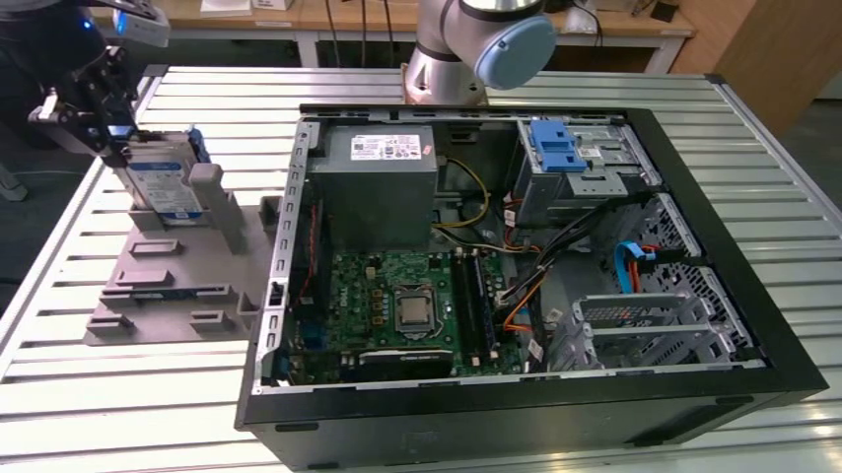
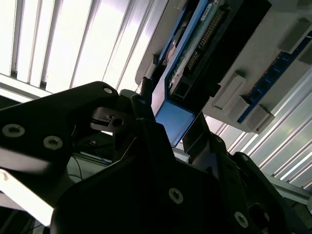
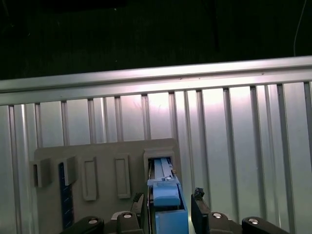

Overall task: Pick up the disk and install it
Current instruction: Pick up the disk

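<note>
Now, in the exterior view, my claw (image 1: 116,138) hangs at the top of the disk (image 1: 165,185), which stands on edge in a grey holder (image 1: 172,286) on the slatted table (image 1: 132,394). In the second wrist view my fingers (image 2: 144,97) flank its blue end. In the first wrist view they stand spread, with a thin gap either side of the disk (image 3: 165,207).
</note>
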`<state>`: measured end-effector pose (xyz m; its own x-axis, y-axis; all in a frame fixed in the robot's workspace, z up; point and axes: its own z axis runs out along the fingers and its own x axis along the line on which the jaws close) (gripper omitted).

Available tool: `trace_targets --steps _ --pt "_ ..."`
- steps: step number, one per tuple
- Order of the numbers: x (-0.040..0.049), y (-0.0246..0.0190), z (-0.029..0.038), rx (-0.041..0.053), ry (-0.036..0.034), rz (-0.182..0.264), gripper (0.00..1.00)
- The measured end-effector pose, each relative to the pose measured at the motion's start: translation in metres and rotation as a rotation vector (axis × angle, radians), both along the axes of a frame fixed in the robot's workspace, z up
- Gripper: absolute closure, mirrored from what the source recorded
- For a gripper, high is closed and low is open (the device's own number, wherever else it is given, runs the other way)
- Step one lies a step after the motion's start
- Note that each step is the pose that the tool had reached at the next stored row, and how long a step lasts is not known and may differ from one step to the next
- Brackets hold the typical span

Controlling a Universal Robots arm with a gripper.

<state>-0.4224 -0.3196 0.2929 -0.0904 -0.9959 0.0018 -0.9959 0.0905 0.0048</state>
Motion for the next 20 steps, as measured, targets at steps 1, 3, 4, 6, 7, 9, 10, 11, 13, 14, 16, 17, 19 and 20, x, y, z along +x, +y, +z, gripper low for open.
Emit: trace_targets --steps 1,3,4,6,7,9,10,11,13,14,16,17,19,20 --pt "0.0 0.0 -0.0006 -0.0001 0.0001 0.0 0.5" --pt "0.0 0.0 -0.0016 -0.0001 0.0002 0.0 0.5" --pt "0.0 0.0 -0.0019 -0.0002 0.0003 0.0 0.5" --pt "0.0 0.0 -0.002 -0.0002 0.0005 0.0 0.5" --pt "0.0 0.0 -0.0021 -0.0002 0.0003 0.0 0.5" --pt "0.0 0.0 -0.0022 -0.0002 0.0002 0.0 0.51" --pt "0.0 0.0 -0.0022 -0.0003 0.0002 0.0 0.51" --pt "0.0 0.0 -0.0022 -0.0003 0.0002 0.0 0.58" --pt "0.0 0.0 -0.0022 -0.0004 0.0002 0.0 0.58" --pt "0.0 0.0 -0.0022 -0.0004 0.0001 0.0 0.58" --pt "0.0 -0.0001 -0.0023 -0.0005 0.0 0.0 0.58" --pt "-0.0001 -0.0002 -0.0024 -0.0007 0.0001 0.0 0.58" --pt "0.0 -0.0005 -0.0027 -0.0016 0.0001 0.0 0.58" --pt "0.0 -0.0007 -0.0029 -0.0021 0.0001 0.0 0.56"
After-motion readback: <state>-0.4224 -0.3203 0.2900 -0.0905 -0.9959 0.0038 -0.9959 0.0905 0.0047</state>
